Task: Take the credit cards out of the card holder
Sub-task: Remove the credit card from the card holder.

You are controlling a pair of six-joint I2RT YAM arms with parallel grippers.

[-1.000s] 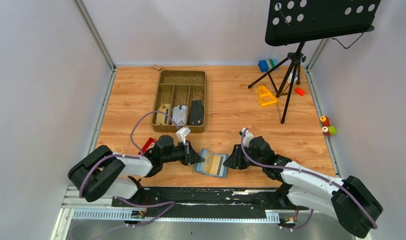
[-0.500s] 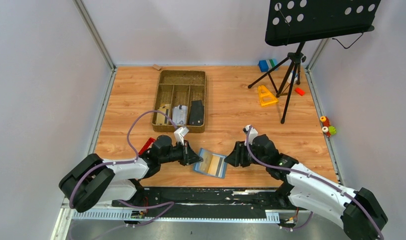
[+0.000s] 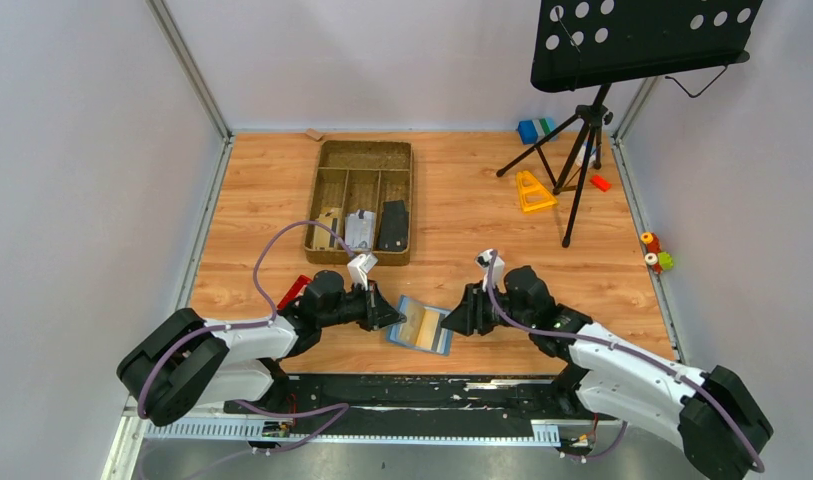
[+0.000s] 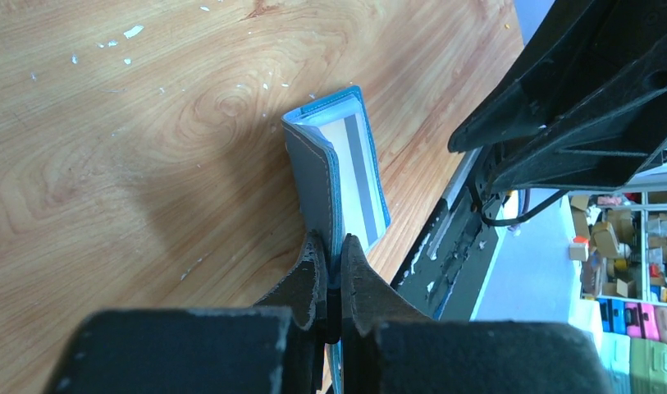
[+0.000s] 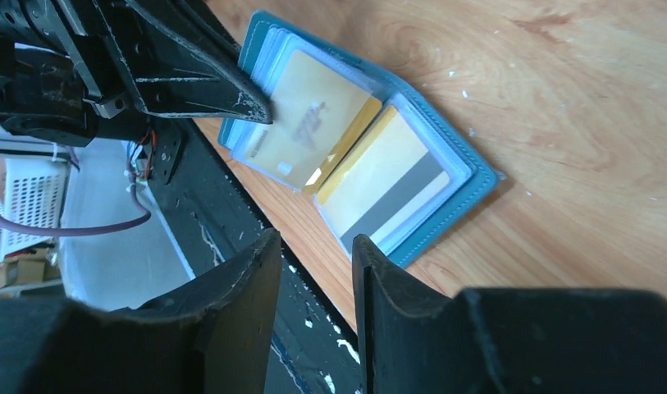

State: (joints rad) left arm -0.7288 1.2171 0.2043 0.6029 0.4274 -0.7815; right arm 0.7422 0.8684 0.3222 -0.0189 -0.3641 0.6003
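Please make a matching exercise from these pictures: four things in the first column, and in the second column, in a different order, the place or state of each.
1. left gripper
2. right gripper
3. gold card with grey stripe
4. divided tray

A. on the far part of the table
B. shut on a flap of the card holder
C. open, holding nothing
D. inside a pocket of the card holder

Pairs: 1-B, 2-C, 3-D, 4-A

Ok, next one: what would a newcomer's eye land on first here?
The blue card holder open at the near edge of the table, two gold cards in its pockets, the left jaws shut on one flap and the right jaws open beside it. Then the black music stand looming at the far right.
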